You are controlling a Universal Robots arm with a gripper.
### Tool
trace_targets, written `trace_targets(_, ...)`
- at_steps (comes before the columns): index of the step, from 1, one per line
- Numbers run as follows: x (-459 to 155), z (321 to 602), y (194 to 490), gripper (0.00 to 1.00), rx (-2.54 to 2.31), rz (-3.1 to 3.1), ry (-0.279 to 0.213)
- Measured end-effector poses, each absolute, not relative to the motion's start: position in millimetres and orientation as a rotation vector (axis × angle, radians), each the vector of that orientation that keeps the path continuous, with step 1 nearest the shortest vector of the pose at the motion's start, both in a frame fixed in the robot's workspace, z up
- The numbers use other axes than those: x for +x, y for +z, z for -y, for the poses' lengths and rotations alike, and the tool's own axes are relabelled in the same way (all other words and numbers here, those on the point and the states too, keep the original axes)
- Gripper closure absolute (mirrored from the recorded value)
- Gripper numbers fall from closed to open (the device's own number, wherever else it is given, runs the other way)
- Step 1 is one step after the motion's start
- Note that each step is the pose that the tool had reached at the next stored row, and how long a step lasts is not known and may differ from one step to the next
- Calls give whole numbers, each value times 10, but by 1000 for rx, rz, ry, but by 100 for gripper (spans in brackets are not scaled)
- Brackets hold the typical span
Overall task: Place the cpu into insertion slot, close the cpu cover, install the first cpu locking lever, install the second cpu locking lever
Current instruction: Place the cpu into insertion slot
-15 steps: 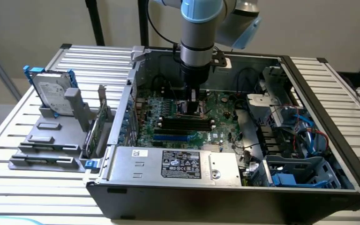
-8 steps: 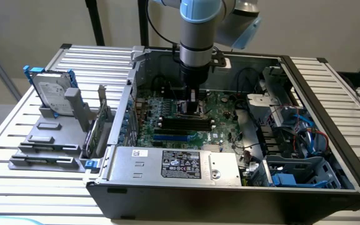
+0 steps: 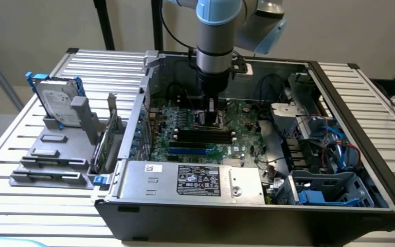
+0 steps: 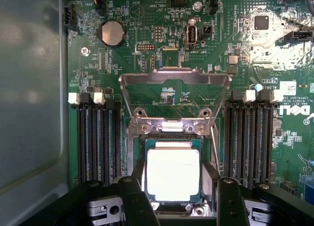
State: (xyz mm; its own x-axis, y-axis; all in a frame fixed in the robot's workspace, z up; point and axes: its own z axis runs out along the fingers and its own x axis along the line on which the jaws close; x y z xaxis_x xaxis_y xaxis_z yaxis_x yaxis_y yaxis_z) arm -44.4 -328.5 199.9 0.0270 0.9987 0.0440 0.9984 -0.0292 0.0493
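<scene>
The cpu (image 4: 173,174) has one edge cut off by the pincer's (image 4: 174,179) black body, and the fingers (image 4: 133,196) cover its two flanks; any lettering on it cannot be read; whether it is seated in the insertion slot (image 4: 171,138) or just above it cannot be told; it is a pale, bright square with a thin green border, between the wide-set fingers; just beyond the fingertips the cpu cover (image 4: 174,79) is swung open; black memory slots (image 4: 95,142) run outside both fingers.
</scene>
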Motion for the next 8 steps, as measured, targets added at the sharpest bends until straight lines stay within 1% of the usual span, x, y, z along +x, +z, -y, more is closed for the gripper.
trace_targets(8,-455,3276,1995,46,2245,-2183,104)
